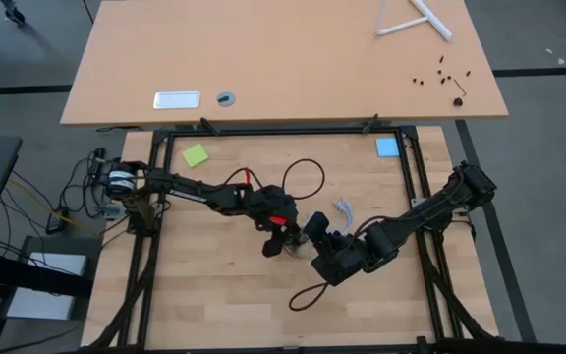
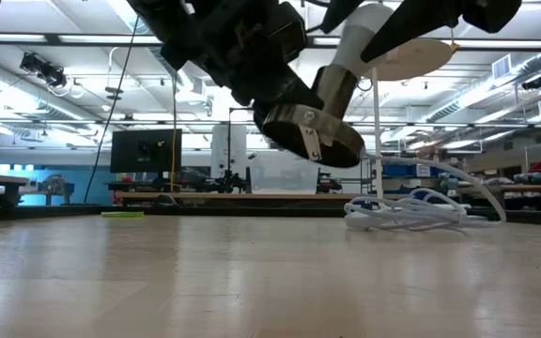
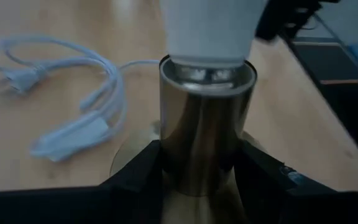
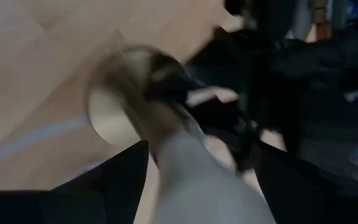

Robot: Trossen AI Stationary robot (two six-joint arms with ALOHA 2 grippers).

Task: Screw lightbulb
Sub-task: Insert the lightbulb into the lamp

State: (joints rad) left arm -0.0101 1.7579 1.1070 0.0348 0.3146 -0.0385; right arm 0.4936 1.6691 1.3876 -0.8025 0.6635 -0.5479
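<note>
The left gripper [image 3: 199, 180] pinches the brass cylindrical socket [image 3: 205, 118] (lifted clear of the wooden desk [image 2: 252, 282]). The white frosted pear-shaped lightbulb [image 3: 210, 28] sits in its mouth, both on one axis, clasped between the right gripper's [image 4: 197, 165] spread fingers. Beyond lies a loose white cord [image 3: 73, 99], with open room around.

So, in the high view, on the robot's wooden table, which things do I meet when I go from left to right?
Green sticky note → left claw → white cord → blue sticky note. The socket, the lightbulb and the right claw overlap just right of the left claw, so I leave them out.
</note>
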